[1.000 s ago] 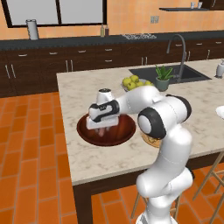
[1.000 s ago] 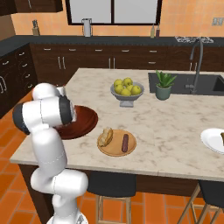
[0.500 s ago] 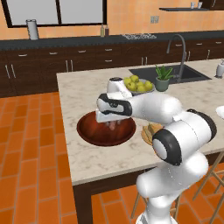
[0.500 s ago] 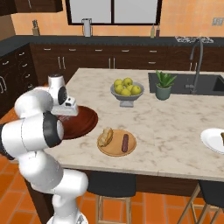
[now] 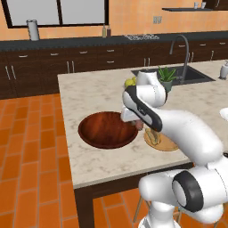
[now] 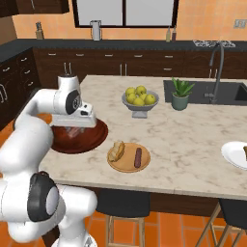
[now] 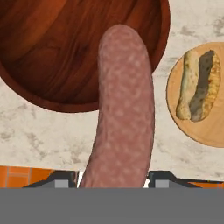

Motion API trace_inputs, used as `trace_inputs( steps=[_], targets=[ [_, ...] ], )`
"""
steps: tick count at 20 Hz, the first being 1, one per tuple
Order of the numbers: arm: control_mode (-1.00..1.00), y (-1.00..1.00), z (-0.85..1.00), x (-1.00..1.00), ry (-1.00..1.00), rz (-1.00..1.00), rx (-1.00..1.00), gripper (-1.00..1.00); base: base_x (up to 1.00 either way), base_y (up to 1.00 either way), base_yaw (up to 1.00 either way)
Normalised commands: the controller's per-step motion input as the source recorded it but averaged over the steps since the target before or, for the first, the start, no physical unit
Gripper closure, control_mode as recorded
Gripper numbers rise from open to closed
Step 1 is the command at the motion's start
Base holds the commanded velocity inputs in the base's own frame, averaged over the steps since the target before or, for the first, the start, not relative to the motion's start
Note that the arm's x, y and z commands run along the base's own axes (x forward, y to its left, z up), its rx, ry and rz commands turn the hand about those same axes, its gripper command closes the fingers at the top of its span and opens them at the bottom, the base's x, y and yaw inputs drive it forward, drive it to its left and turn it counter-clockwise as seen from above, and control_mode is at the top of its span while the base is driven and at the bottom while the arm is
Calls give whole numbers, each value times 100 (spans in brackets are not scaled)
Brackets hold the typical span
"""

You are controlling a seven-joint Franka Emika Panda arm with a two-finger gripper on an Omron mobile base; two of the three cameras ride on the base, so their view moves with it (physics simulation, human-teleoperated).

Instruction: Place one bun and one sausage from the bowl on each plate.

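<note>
Over the rim of the wooden bowl [image 7: 52,52], the gripper [image 7: 114,177] pinches a sausage [image 7: 122,109], beside the tan plate [image 7: 210,127] carrying a bun [image 7: 199,85].

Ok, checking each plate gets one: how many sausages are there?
2. One sausage is held in the gripper over the bowl rim; one lies on the tan plate beside the bun. A dark bit on the cut-off white plate may be another.

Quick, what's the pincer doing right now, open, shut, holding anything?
Pincer: closed on a long speckled pinkish-brown sausage, held above the rim of the wide dark reddish-brown wooden bowl.
</note>
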Motion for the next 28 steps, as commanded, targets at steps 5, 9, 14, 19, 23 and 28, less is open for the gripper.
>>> trace_inputs(
  steps=[5, 9, 14, 19, 23, 28],
  targets=[
    [-100, -21, 45, -86, 0, 0, 0, 100, 0, 0, 0],
    [-100, 3, 2, -13, 0, 0, 0, 100, 0, 0, 0],
    [100, 0, 0, 0, 0, 0, 0, 100, -43, -53, -1],
    [100, 0, 0, 0, 0, 0, 0, 100, -31, -100, 0],
    [100, 0, 0, 0, 0, 0, 0, 100, 0, -100, 0],
    [100, 0, 0, 0, 0, 0, 0, 100, 0, -100, 0]
  ],
)
